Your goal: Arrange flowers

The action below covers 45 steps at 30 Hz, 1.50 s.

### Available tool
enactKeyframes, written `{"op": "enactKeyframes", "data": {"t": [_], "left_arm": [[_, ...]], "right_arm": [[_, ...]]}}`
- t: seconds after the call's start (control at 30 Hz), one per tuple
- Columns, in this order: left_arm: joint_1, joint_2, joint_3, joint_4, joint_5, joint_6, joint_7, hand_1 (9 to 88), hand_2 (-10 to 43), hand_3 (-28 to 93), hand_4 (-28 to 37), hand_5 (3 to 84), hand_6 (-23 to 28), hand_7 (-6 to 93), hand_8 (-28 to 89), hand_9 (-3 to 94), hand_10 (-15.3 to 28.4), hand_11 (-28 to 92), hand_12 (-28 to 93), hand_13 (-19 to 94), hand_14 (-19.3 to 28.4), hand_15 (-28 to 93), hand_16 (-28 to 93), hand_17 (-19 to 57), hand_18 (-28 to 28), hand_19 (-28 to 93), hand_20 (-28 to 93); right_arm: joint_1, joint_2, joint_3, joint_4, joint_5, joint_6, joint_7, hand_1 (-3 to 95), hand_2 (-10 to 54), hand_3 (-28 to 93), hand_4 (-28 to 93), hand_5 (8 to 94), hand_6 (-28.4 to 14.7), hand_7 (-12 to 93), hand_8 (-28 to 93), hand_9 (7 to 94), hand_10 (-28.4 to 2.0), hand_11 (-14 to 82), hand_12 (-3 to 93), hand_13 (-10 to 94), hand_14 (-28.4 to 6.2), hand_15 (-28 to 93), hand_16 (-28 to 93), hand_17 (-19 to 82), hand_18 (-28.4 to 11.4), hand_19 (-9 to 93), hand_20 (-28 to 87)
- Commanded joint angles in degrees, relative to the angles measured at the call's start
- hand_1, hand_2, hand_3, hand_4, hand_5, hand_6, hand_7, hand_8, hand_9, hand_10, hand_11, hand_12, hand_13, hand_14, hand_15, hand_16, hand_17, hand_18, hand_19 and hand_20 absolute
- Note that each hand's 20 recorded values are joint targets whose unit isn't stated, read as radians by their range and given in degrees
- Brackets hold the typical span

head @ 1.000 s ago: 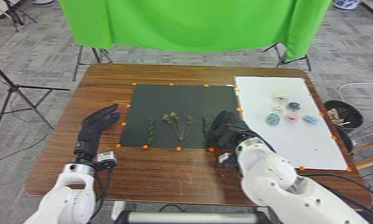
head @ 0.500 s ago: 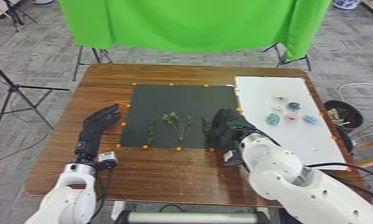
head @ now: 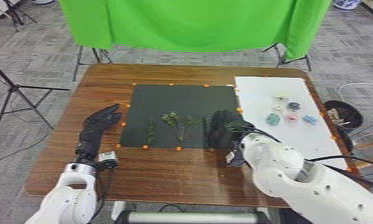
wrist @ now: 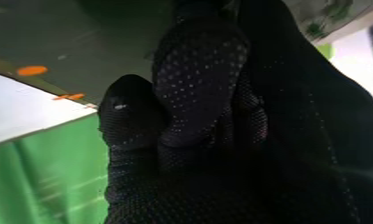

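If the black-gloved right hand (head: 227, 132) sweeps sideways, green leafy sprigs (head: 172, 119) could scatter. Fingers apart or clamped, I can't tell.

Showed no readable text, label, brand, number or sign, either in the head view or in the right wrist view
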<state>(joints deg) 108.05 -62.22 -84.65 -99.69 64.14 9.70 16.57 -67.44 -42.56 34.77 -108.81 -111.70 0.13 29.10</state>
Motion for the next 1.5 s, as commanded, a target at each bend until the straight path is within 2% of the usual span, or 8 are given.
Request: {"op": "enactKeyframes", "data": {"t": [0.03, 0.5, 0.73, 0.87, 1.0, 1.2, 1.33, 1.5], "left_arm": [[0.2, -0.5, 1.16, 0.94, -0.28, -0.62, -0.7, 22.5, -5.5, 74, -26.2, 45.7, 0.1, 14.6, -9, 46.3, 12.9, 18, 9, 36, 15.6, 17, -2, 2.8, 11.4, 5, 13], [0.1, -0.46, 1.4, 0.95, -0.29, -0.59, -0.55, 22.5, -5.6, 74, -26.3, 45.7, 0.1, 14.6, -9, 46.3, 12.8, 18, 9, 36, 15.5, 17, -2, 2.7, 11.4, 5, 13], [0.1, -0.6, 1.49, 1.01, -0.3, -0.7, -0.6, 22.5, -5.5, 74, -26.2, 46.0, -0.2, 15.0, -9, 46.3, 12.8, 18, 9, 36, 15.5, 17, -2, 2.7, 11.4, 5, 14], [0.1, -0.6, 1.47, 1.02, -0.34, -0.62, -0.5, 22.6, -5.4, 74, -26.2, 45.9, -0.3, 15.0, -9, 46.3, 12.9, 18, 9, 36, 15.6, 17, -2, 2.7, 11.4, 5, 13], [0.2, -0.58, 1.39, 0.9, -0.26, -0.64, -0.54, 22.7, -5.4, 74, -26.2, 45.9, -0.4, 15.0, -9, 46.4, 12.8, 18, 9, 36, 15.5, 17, -2, 2.7, 11.4, 4, 13], [0.9, -0.55, 1.0, 0.56, -0.34, -0.32, -0.63, 22.6, -5.4, 74, -26.2, 45.9, -0.4, 15.0, -9, 46.4, 12.8, 18, 9, 36, 15.5, 17, -2, 2.7, 11.4, 5, 14], [1.0, -0.63, 1.0, 0.47, -0.35, -0.23, -0.64, 22.6, -5.3, 74, -26.3, 45.9, -0.3, 14.9, -9, 46.4, 12.9, 18, 9, 36, 15.5, 17, -2, 2.7, 11.4, 4, 13], [1.1, -0.61, 0.81, 0.39, -0.39, -0.25, -0.75, 22.7, -5.2, 74, -26.3, 45.9, -0.2, 14.8, -9, 46.4, 12.9, 18, 9, 36, 15.5, 17, -2, 2.7, 11.3, 4, 14]], "right_arm": [[3.1, 2.8, -1.7, 0.1, -0.8, -3.6, -2.1, 50.1, -9.5, 67, -4, 67.7, 0.9, 21, 10, 81.8, -11.5, 8.8, 33.1, 94, -1.5, 48, 29, 68, -7.1, 89, 37], [0.9, 1.5, 2.2, -0.9, 2.4, -3.2, -1.2, 47.1, -9.5, 69, -4, 66.6, 1.5, 21, 8, 80.8, -11.7, 11.4, 30.6, 94, -1.7, 47, 30, 68, -7.2, 90, 36], [-3.4, -0.3, 12.3, -4.5, 11.9, -1.2, -0.1, 41.5, -9.5, 70, -5, 65.3, 2.0, 19, 2, 78.4, -13.1, 18.6, 23.1, 94, -2.3, 47, 30, 67, -7.4, 90, 35], [-6.7, -0.1, 19.8, -7.5, 13.7, 2.4, -1.3, 38.6, -9.5, 70, -6, 64.7, 2.0, 19, -8, 77.4, -13.8, 20.0, 20.3, 94, -2.7, 46, 30, 67, -7.9, 91, 34], [-9.6, 2.6, 23.9, -8.4, 2.3, 7.1, 0.3, 34.7, -9.5, 68, -7, 64.4, 1.4, 18, -8, 72.6, -14.3, 18.9, 20.1, 92, -3.4, 46, 31, 65, -9.5, 92, 35], [-14.6, 6.6, 29.7, -5.3, -2.4, -0.6, 5.1, 30.8, -9.5, 67, -9, 57.5, 0.8, 15, -7, 60.2, -16.7, 13.2, 20.2, 86, -4.9, 51, 31, 60, -11.9, 93, 37], [-18.3, 7.2, 33.7, -3.9, -2.1, -10.1, 7.4, 29.5, -9.5, 65, -10, 53.8, 0.6, 13, -6, 55.7, -18.0, 10.3, 19.9, 84, -6.1, 52, 30, 58, -12.9, 92, 37], [-21.2, 6.9, 35.8, -2.3, -0.3, -11.8, 8.5, 28.3, -9.5, 65, -11, 50.8, 0.8, 11, -6, 52.7, -18.6, 8.1, 20.1, 83, -7.0, 53, 28, 57, -13.6, 92, 37]]}}
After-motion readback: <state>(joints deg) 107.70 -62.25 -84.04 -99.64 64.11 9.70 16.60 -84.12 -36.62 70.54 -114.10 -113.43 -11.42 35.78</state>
